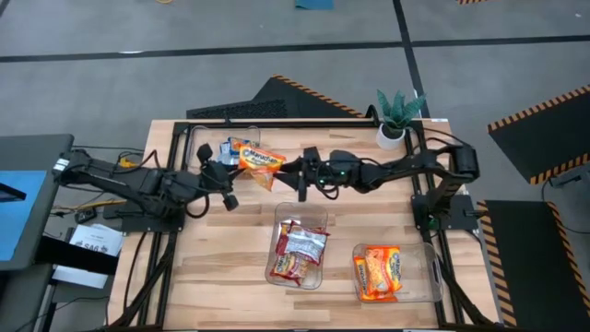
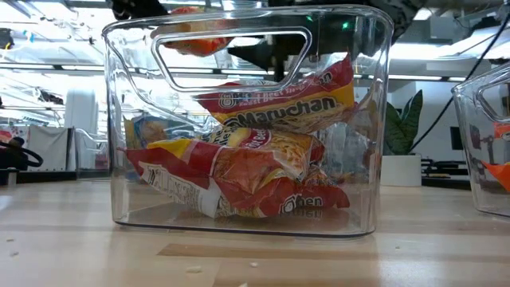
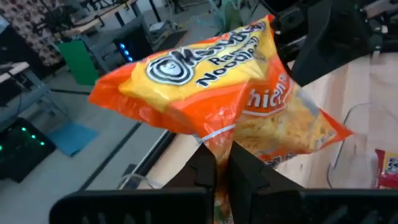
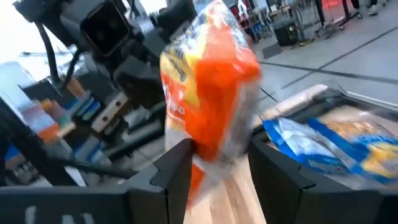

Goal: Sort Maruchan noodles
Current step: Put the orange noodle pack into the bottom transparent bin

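we saw an orange noodle packet held in the air above the back middle of the table, between the two arms. the left gripper came in from nine o'clock and, in its wrist view, its two dark fingers were pinched tight on the packet's lower edge. the right gripper reached in from three o'clock; its fingers stood apart on either side of the same packet, and we could not tell whether they were touching it. just behind the held packet, toward eleven o'clock, a blue packet lay in a clear bin with other packets that we could not count. toward six o'clock from the grippers sat a second clear bin holding the red-brown packets; in the low view they lay piled on one another against the bin's front wall. at about five o'clock, near the right front corner, a third clear bin held orange packets. a potted plant stood at the back edge, at about one o'clock, well apart from the bins.
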{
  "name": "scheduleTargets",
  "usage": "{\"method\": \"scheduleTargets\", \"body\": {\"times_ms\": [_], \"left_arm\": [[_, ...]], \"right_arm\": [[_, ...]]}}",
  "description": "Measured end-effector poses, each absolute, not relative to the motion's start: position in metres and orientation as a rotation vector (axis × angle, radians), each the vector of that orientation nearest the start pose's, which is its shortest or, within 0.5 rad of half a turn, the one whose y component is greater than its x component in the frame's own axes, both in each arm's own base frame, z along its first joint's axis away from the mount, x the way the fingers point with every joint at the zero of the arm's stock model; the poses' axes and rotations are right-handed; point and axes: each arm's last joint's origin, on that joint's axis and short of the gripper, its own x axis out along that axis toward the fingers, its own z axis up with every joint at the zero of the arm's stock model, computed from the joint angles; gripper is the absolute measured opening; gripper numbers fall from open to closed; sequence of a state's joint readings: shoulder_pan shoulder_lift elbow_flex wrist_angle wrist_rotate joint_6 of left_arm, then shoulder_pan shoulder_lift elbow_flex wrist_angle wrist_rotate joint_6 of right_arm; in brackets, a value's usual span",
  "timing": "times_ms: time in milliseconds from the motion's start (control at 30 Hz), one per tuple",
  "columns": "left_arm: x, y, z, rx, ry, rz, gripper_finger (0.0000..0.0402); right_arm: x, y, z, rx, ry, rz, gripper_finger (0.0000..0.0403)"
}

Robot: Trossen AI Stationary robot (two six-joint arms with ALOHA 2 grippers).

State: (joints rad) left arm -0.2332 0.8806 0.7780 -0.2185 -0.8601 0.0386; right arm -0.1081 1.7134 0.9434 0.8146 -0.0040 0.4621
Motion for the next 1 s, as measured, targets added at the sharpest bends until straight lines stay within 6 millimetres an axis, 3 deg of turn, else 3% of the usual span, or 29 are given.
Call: {"method": "scheduleTargets", "body": {"times_ms": [300, 533, 733, 1000], "left_arm": [[0.187, -0.018, 0.317, 0.184, 0.262, 0.607, 0.0], [0.187, -0.02, 0.316, 0.172, 0.268, 0.552, 0.0009], [0.185, -0.019, 0.318, 0.199, 0.268, 0.547, 0.0078], [0.161, -0.017, 0.329, 0.164, 0.222, 0.532, 0.0174]], "right_arm": [[0.394, -0.042, 0.25, 0.522, -0.163, -0.064, 0.0182], [0.396, -0.042, 0.253, 0.505, -0.173, -0.063, 0.0164], [0.396, -0.044, 0.252, 0.457, -0.157, -0.082, 0.0025], [0.376, -0.072, 0.267, 0.397, -0.021, -0.244, 0.0024]]}}
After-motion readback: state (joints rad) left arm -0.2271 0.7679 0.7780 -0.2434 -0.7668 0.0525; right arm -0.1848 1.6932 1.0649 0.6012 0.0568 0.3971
